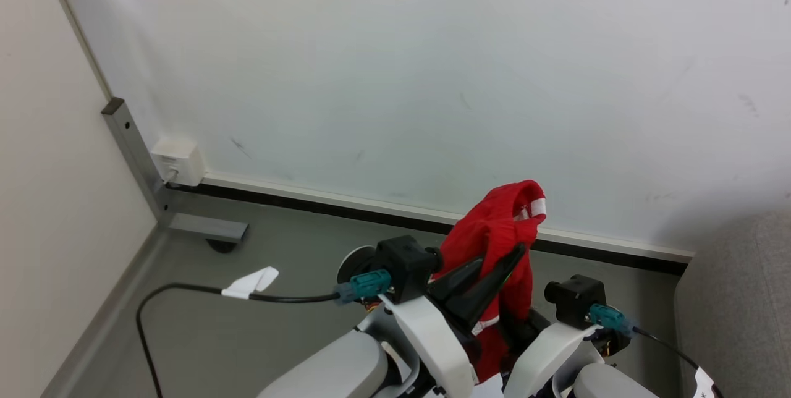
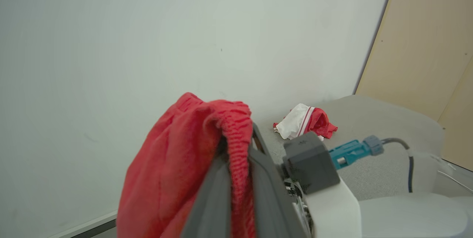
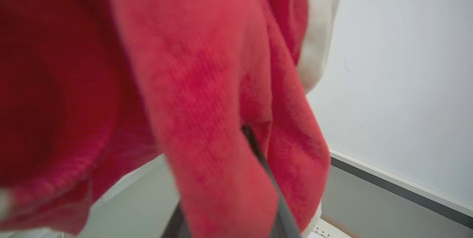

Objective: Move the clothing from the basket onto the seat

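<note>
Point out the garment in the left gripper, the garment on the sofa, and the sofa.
Held garment (image 1: 491, 228), head view, red fold near its top.
Lying garment (image 2: 320, 123), left wrist view, its red half.
Sofa (image 2: 377, 119), left wrist view, bare grey top.

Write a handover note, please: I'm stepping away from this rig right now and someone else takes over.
Left gripper: jaws shut on a red garment, held up.
Right gripper: under the same garment's folds; whether it grips is unclear.
Done: one red-and-white garment lies on the sofa.
To do: carry the held garment to the sofa, then check the basket.
</note>
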Available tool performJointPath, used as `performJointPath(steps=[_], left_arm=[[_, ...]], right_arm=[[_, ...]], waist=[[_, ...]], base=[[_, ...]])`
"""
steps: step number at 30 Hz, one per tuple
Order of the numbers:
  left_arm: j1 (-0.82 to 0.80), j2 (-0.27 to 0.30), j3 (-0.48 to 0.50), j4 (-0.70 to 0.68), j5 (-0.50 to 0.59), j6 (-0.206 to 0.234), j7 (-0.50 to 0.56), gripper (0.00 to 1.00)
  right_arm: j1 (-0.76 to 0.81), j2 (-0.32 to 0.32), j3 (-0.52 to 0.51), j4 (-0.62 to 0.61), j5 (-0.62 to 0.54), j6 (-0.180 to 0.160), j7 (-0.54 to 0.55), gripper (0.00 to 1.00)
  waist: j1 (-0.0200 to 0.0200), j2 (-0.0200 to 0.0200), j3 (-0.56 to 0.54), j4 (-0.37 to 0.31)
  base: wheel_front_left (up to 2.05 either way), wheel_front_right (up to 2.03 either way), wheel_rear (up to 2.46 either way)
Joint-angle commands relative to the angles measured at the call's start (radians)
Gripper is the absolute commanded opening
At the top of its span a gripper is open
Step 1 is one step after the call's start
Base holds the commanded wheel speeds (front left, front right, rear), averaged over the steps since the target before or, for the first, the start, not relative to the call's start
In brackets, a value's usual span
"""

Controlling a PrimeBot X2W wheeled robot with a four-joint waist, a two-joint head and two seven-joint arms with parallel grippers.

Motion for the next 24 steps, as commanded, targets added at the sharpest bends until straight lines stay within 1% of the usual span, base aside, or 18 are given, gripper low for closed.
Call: performJointPath(steps=[1, 7, 12, 15, 17, 21, 22, 23, 24], left_arm=[[0.013, 0.008, 0.005, -0.005, -0.008, 0.004, 0.004, 0.0], [0.02, 0.025, 0.014, 0.002, -0.014, 0.017, -0.002, 0.0], [0.028, 0.034, 0.025, 0.018, -0.023, 0.032, -0.012, 0.0], [0.037, 0.042, 0.025, 0.021, -0.022, 0.031, -0.016, 0.0], [0.046, 0.043, 0.017, 0.02, -0.023, 0.027, -0.019, 0.0], [0.053, 0.045, 0.014, 0.026, -0.018, 0.035, -0.025, 0.0], [0.055, 0.043, 0.012, 0.027, -0.019, 0.035, -0.027, 0.07], [0.057, 0.042, 0.009, 0.025, -0.02, 0.033, -0.027, 0.28], [0.058, 0.044, 0.008, 0.022, -0.021, 0.032, -0.028, 0.7]], right_arm=[[0.009, -0.008, -0.004, -0.012, -0.005, -0.002, 0.001, 0.0], [0.036, -0.02, -0.037, -0.059, -0.02, -0.002, 0.0, 0.0], [0.089, -0.05, -0.121, -0.136, -0.027, -0.002, 0.0, 0.0], [0.113, -0.072, -0.173, -0.189, -0.056, -0.002, 0.0, 0.0], [0.128, -0.079, -0.21, -0.219, -0.071, -0.002, 0.0, 0.0], [0.143, -0.085, -0.282, -0.274, -0.091, -0.002, 0.0, 0.0], [0.146, -0.09, -0.304, -0.285, -0.1, -0.002, 0.0, 0.0], [0.149, -0.094, -0.32, -0.294, -0.111, -0.002, 0.0, 0.0], [0.15, -0.097, -0.338, -0.305, -0.122, -0.002, 0.0, 0.0]], waist=[[0.0, -0.0001, 0.002, -0.001], [0.0, -0.0001, 0.011, -0.022], [0.0, -0.0001, 0.02, -0.048], [0.0, -0.0001, 0.029, -0.078], [0.0, -0.0001, 0.036, -0.101], [0.0, -0.0001, 0.05, -0.156], [0.0, -0.0001, 0.053, -0.169], [0.0, -0.0001, 0.056, -0.185], [0.0, -0.0001, 0.059, -0.203]], base=[[0.0, 0.0, 0.0], [0.0, 0.0, 0.0], [0.0, 0.0, 0.0], [0.0, 0.0, 0.0], [0.0, 0.0, 0.0], [0.0, 0.0, 0.0], [0.0, 0.0, 0.0], [0.0, 0.0, 0.0], [0.0, 0.0, 0.0]])
